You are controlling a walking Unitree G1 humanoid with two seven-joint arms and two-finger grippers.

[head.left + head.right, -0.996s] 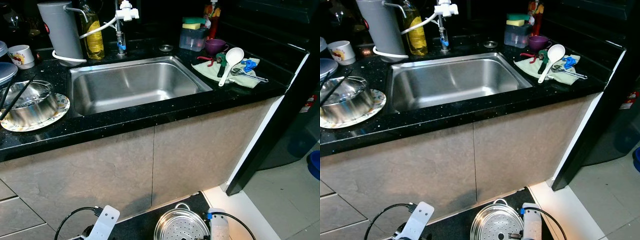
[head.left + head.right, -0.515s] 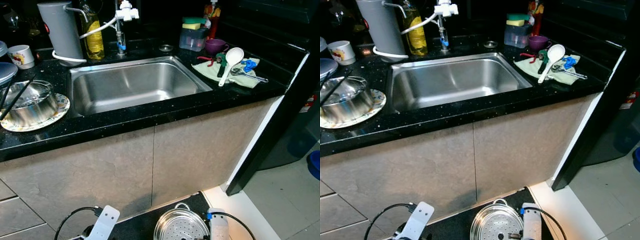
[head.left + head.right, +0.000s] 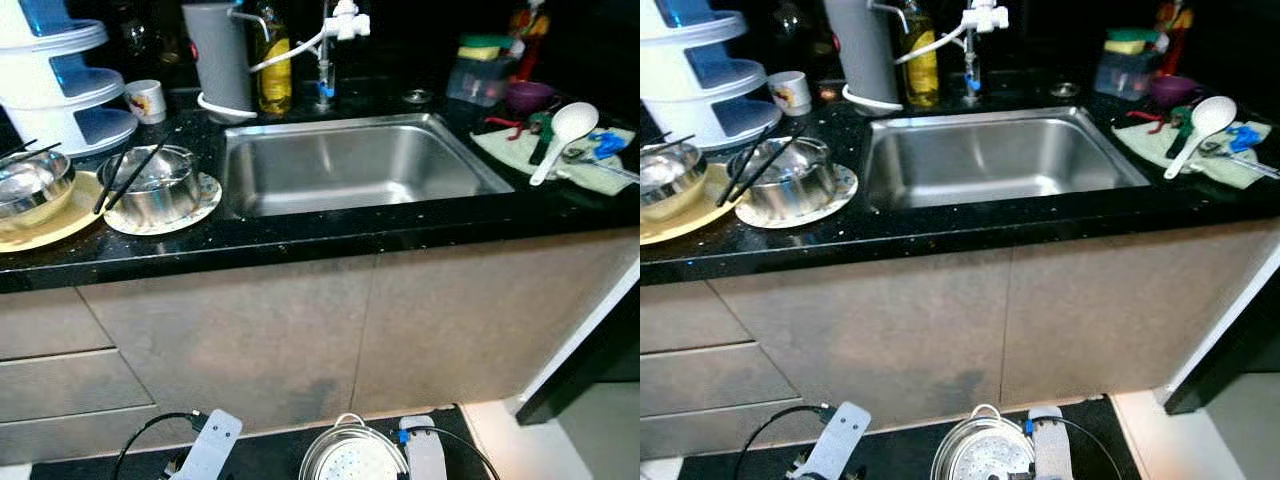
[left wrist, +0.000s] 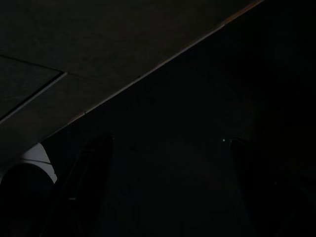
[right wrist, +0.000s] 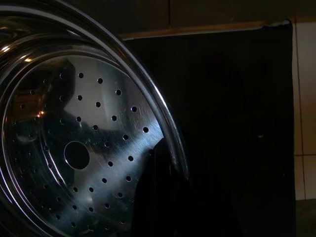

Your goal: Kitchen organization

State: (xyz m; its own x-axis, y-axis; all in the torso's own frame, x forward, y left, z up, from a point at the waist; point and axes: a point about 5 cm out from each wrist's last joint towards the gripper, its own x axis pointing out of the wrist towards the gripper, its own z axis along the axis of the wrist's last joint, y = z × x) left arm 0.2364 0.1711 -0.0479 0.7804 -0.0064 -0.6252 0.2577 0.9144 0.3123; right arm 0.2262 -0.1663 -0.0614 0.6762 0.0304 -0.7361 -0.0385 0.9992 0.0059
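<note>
Low in front of me, my right gripper (image 5: 173,170) is shut on the rim of a perforated steel steamer tray (image 3: 350,460), with one black finger (image 5: 158,197) inside the tray (image 5: 74,148). My left arm (image 3: 205,450) hangs idle beside it, and the left gripper (image 4: 168,142) shows dimly in the dark with its fingers apart and nothing between them. Ahead stands a black counter (image 3: 300,235) with a steel sink (image 3: 350,122). A steel bowl with chopsticks (image 3: 155,185) sits on a plate left of the sink.
Far left are a second bowl on a yellow plate (image 3: 30,185), a white tiered container (image 3: 60,90) and a mug (image 3: 147,100). Behind the sink stand a grey canister (image 3: 217,55), an oil bottle (image 3: 272,70) and a faucet (image 3: 335,30). At the right a white ladle (image 3: 565,130) lies on a cloth (image 3: 590,170).
The camera has swung left, so the sink sits further right and the tiered container and second bowl have come into view. The tray stays in my right gripper.
</note>
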